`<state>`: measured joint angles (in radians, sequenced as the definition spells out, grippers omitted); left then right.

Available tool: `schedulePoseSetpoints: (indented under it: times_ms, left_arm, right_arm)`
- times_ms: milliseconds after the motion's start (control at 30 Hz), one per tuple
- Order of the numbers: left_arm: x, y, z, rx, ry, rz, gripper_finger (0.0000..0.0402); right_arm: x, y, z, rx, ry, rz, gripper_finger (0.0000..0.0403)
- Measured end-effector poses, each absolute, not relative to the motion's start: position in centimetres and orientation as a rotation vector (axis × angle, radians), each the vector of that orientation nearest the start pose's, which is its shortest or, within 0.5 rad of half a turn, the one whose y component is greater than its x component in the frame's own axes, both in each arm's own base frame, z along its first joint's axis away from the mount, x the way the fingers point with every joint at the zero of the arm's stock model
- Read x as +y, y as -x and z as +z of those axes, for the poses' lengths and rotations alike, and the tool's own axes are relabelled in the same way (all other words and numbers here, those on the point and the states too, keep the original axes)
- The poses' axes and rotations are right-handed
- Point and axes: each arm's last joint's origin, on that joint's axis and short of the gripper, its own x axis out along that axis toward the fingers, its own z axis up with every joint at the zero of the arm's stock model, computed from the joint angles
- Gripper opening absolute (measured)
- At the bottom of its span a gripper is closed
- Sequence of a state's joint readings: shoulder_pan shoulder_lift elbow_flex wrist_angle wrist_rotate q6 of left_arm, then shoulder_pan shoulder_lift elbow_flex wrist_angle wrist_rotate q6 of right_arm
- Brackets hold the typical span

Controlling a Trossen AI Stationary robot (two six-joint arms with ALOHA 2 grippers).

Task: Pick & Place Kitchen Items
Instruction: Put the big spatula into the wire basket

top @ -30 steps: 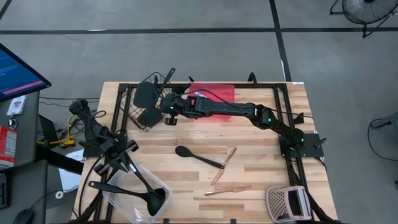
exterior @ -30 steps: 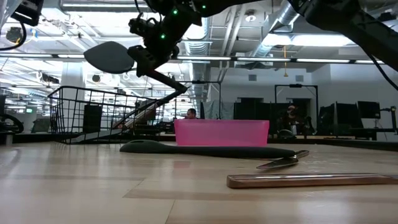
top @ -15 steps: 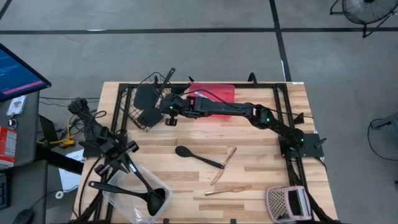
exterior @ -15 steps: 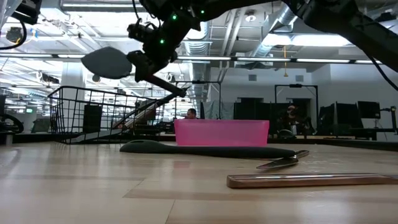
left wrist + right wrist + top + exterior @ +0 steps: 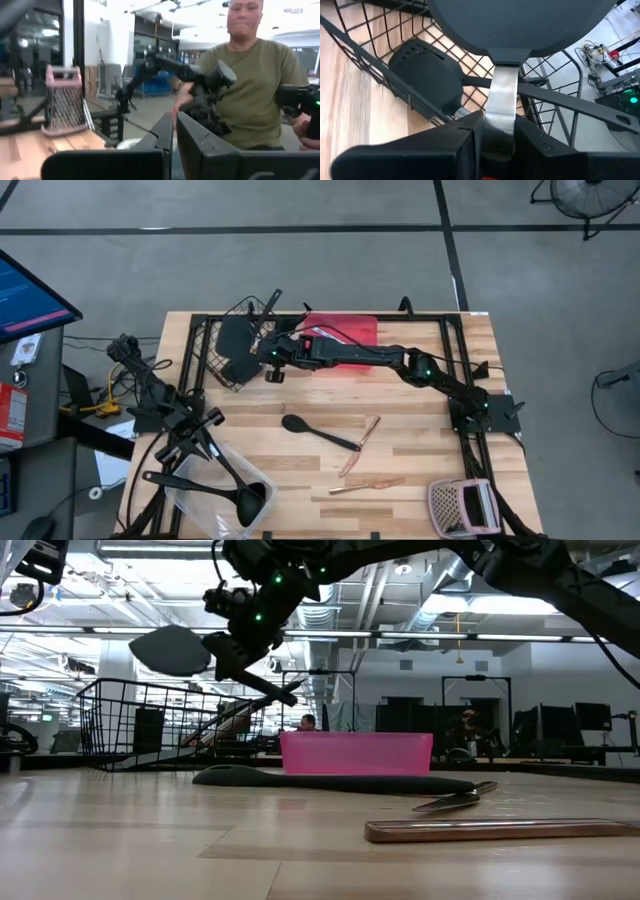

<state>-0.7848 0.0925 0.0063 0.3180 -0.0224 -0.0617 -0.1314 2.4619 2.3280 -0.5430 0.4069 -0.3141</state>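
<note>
My right gripper (image 5: 257, 352) reaches across to the far left and is shut on a black spatula (image 5: 232, 334). The spatula's wide blade (image 5: 170, 648) hovers above the black wire basket (image 5: 205, 360). Inside the basket lies a black slotted turner (image 5: 420, 70). A black spoon (image 5: 318, 430) and two copper sticks (image 5: 360, 442) lie flat on the table's middle. My left gripper (image 5: 208, 420) is moving, shut, at the left edge, clear of everything; its fingers (image 5: 165, 132) are closed together. My right gripper pinches the spatula's silver metal neck (image 5: 500, 95) between its two fingers (image 5: 465, 135), just behind the blade. The fingers come from the table's right, slanting down, and lie along the spatula. It is lifted clear above the basket, blade foremost, its handle (image 5: 275, 682) trailing back below the gripper.
A red tray (image 5: 345, 330) stands at the far edge beside the basket. A clear tub (image 5: 200, 505) with black ladles sits near left, and a pinkish mesh grater (image 5: 460, 506) near right. A person in an olive shirt (image 5: 250, 90) stands at the table's near side.
My right gripper has sunk a little toward the basket with the spatula still in its fingers; the blade now hangs lower than a second ago.
</note>
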Motion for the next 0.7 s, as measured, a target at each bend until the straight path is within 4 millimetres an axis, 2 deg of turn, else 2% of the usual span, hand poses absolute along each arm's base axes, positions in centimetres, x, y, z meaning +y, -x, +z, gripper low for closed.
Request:
schedulePoseSetpoints:
  times_ms: [167, 300, 600, 700]
  left_arm:
    - [-6.3, -6.4, 21.0, -0.434, 0.220, -0.744, 0.0008]
    - [-5.9, -5.9, 21.5, -0.490, 0.258, -0.797, 0.0008]
    - [-6.9, -4.7, 20.9, -0.469, 0.138, -1.339, 0.0008]
    - [-6.9, -4.5, 20.9, -0.452, 0.152, -1.405, 0.0008]
  right_arm:
    - [-8.3, -54.2, 23.5, 0.780, 0.390, -0.400, 0.0071]
    - [-8.2, -54.2, 23.5, 0.788, 0.392, -0.397, 0.0071]
    - [-7.9, -54.2, 23.5, 0.785, 0.396, -0.396, 0.0076]
    - [-7.7, -54.2, 23.5, 0.785, 0.398, -0.395, 0.0076]
